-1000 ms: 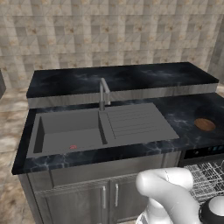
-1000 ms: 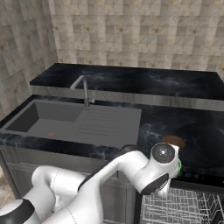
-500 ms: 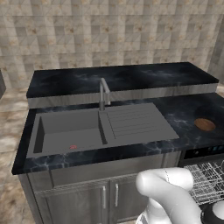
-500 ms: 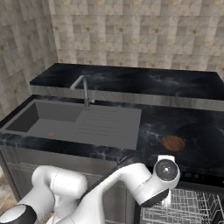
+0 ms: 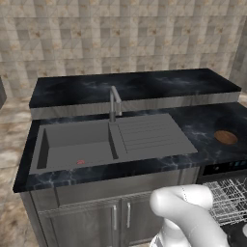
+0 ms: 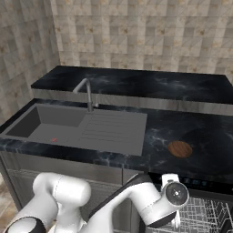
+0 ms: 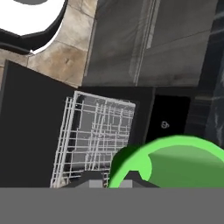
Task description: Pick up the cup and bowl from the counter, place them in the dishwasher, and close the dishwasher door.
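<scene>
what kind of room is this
A simulated kitchen, most likely: a grey sink with a faucet set in a black marbled counter, and an open dishwasher with a white wire rack.

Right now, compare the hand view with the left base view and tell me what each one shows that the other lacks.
Hand view alone: the green cup close at the claw, apparently held, above the open dishwasher; the lowered dishwasher door; floor tiles.
Left base view alone: the brown bowl on the black counter, the sink with its faucet, and the tiled wall.
Both: the white wire rack of the dishwasher and grey cabinet doors.
</scene>
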{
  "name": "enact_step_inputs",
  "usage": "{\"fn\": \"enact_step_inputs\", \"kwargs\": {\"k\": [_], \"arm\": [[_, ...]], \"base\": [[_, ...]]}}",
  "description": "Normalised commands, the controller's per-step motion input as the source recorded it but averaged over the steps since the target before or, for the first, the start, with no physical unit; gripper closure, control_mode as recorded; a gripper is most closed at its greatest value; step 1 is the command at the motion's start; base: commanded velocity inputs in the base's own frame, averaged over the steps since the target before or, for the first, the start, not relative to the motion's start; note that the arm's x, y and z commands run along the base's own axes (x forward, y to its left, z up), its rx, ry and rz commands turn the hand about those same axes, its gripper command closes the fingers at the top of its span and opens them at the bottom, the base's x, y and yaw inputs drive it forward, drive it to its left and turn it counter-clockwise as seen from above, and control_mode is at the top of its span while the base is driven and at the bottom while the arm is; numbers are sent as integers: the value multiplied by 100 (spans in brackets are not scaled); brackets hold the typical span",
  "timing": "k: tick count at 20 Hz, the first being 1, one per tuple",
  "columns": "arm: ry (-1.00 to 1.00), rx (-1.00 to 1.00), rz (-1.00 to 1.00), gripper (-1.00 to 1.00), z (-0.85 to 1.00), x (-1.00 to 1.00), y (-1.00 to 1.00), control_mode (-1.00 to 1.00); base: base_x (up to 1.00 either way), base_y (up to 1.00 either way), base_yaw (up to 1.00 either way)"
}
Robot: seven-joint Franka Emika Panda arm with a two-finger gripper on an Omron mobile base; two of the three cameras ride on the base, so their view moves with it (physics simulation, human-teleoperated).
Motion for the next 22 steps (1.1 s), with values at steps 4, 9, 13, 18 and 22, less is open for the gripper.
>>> {"fn": "enact_step_inputs", "kwargs": {"k": [4, 9, 13, 18, 22], "arm": [[2, -2, 7, 100, -40, 9, 0, -100], [1, 0, 7, 100, -35, 18, 0, -100], [3, 3, 5, 100, -39, 30, 0, -100], [10, 5, 2, 100, -44, 41, -5, -100], [8, 9, 3, 100, -40, 39, -15, -100]], "base": [[0, 0, 0], [0, 0, 0], [0, 0, 0], [0, 0, 0], [0, 0, 0]]}}
